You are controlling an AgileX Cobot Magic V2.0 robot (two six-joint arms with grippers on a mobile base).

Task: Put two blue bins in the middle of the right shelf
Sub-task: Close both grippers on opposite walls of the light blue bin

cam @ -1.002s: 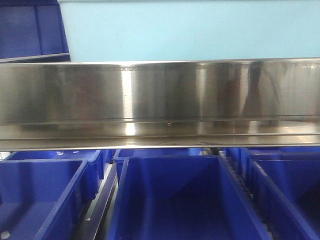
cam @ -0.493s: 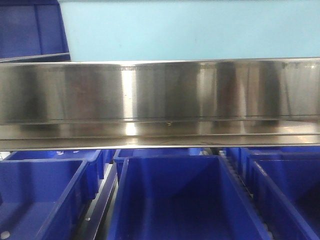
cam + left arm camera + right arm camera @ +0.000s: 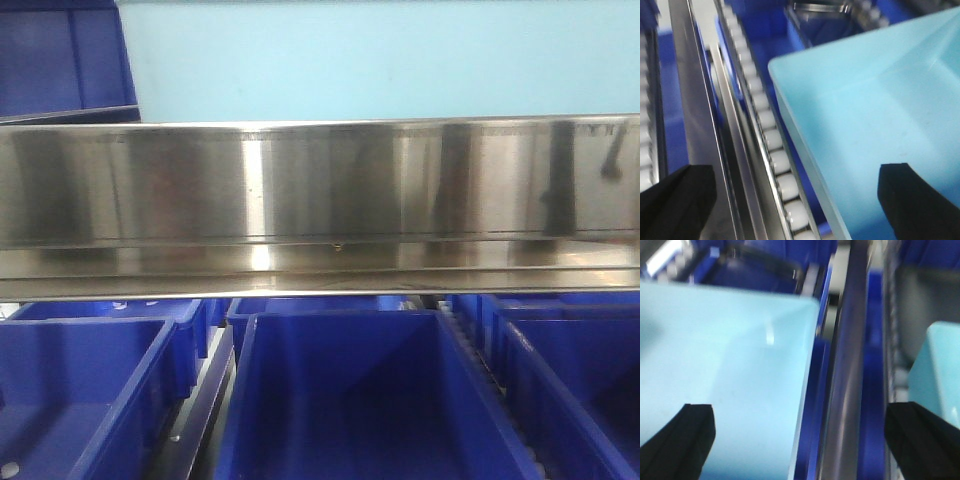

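Both wide open, left gripper (image 3: 792, 200) and right gripper (image 3: 797, 440) hover above nine- and three-o'clock rims of the pale-blue bin (image 3: 880, 110), seemingly to lift.

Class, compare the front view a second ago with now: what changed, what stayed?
Only reflections on the steel shelf rail changed: dark bands toward its right end deepened, and a small dark shape appeared there. The pale blue bin above and the dark blue bins below stayed put.
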